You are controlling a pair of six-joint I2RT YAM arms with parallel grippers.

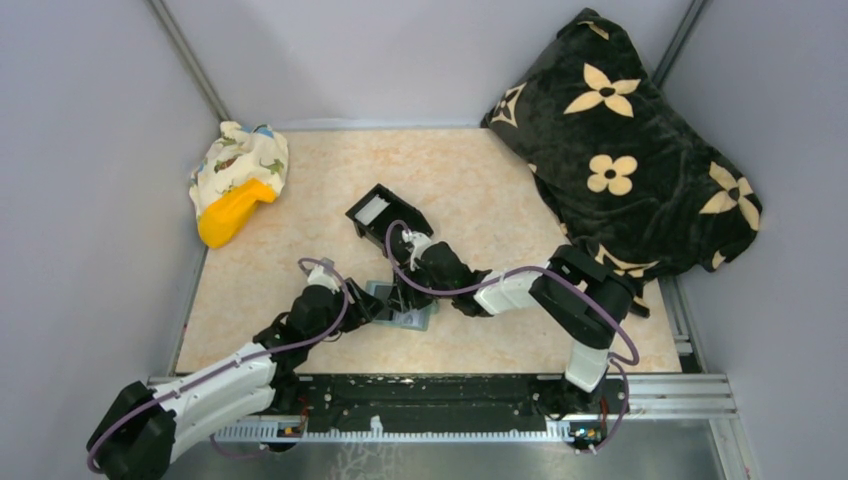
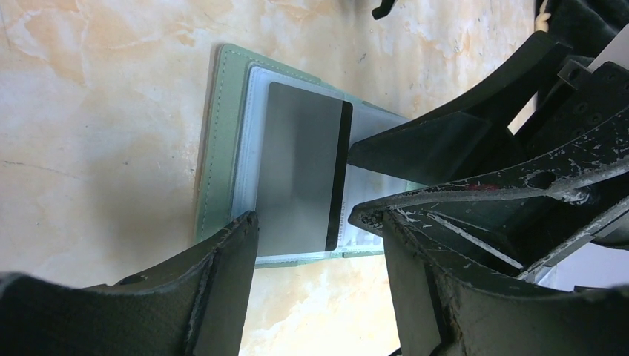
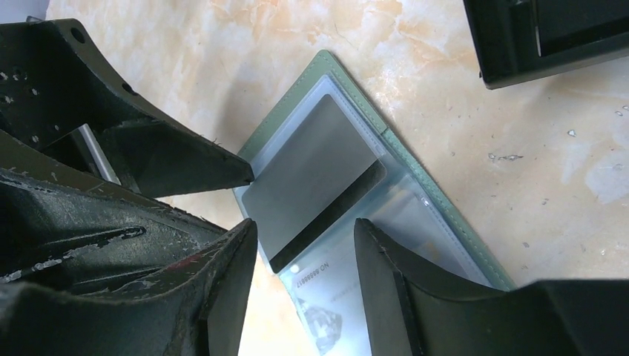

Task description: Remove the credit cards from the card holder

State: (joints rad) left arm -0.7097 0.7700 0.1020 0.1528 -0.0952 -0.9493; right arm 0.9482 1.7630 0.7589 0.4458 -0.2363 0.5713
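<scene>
The sage-green card holder (image 2: 216, 141) lies open and flat on the table, also in the right wrist view (image 3: 438, 185) and the top view (image 1: 413, 320). In its clear pockets sit a grey card with a black stripe (image 2: 297, 170) (image 3: 311, 178) and a pale whitish printed card (image 3: 326, 297) (image 2: 365, 196). My left gripper (image 2: 319, 245) (image 1: 375, 308) is open, low over the holder's near edge. My right gripper (image 3: 304, 252) (image 1: 405, 298) is open, its fingers astride the whitish card. The two grippers' fingertips (image 3: 248, 174) nearly meet over the holder.
A black plastic box (image 1: 385, 215) (image 3: 549, 37) stands just behind the holder. A black blanket with tan flowers (image 1: 630, 150) fills the back right. A patterned cloth with a yellow object (image 1: 235, 185) lies at the back left.
</scene>
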